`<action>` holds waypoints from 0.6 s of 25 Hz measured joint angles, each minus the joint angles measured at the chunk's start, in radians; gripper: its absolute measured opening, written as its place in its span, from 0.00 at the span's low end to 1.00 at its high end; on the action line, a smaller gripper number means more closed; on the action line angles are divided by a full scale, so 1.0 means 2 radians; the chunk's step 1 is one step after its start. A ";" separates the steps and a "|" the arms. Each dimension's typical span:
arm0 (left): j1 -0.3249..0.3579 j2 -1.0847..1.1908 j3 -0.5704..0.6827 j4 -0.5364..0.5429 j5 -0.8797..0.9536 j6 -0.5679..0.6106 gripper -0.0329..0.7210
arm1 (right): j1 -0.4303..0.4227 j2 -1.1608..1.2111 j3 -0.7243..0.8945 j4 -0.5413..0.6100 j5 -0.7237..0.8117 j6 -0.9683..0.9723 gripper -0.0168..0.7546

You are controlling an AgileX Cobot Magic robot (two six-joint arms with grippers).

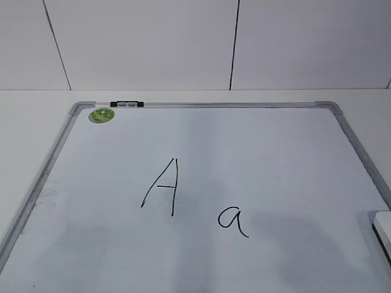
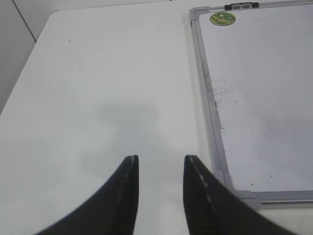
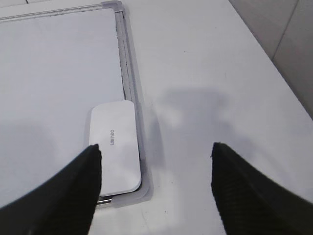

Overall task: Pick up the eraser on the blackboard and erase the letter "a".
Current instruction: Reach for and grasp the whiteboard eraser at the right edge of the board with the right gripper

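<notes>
The blackboard (image 1: 256, 140) is a large white board with a grey frame lying flat on the table. The small letter "a" (image 1: 233, 220) is written right of the tall capital "A" (image 1: 162, 186). The white eraser (image 3: 115, 147) lies in the board's near right corner against the frame; only its edge shows in the exterior view (image 1: 383, 229). My right gripper (image 3: 155, 152) is open wide and empty, hovering over the table just right of the eraser. My left gripper (image 2: 160, 159) is open and empty over the bare table left of the board (image 2: 264, 93).
A round green magnet (image 1: 102, 115) sits in the board's far left corner, also in the left wrist view (image 2: 223, 18). A black clip (image 1: 126, 104) sits on the far frame. White table (image 2: 98, 88) surrounds the board; a tiled wall stands behind.
</notes>
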 joint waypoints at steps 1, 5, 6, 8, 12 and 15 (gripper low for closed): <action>0.000 0.000 0.000 0.000 0.000 0.000 0.35 | 0.000 0.000 0.000 0.000 0.000 0.000 0.75; 0.000 0.000 0.000 0.000 0.000 0.000 0.35 | 0.000 0.000 0.000 0.000 0.000 0.000 0.75; 0.000 0.000 0.000 0.000 0.000 0.000 0.35 | 0.000 0.000 0.000 0.000 0.000 0.000 0.75; 0.000 0.000 0.000 0.000 0.000 0.000 0.35 | 0.000 0.000 0.000 0.000 0.000 0.000 0.75; 0.000 0.000 0.000 0.000 0.000 0.000 0.35 | 0.004 0.000 0.000 0.001 0.000 0.000 0.75; 0.000 0.000 0.000 0.000 0.000 0.000 0.35 | 0.015 0.000 -0.003 0.003 -0.003 -0.001 0.75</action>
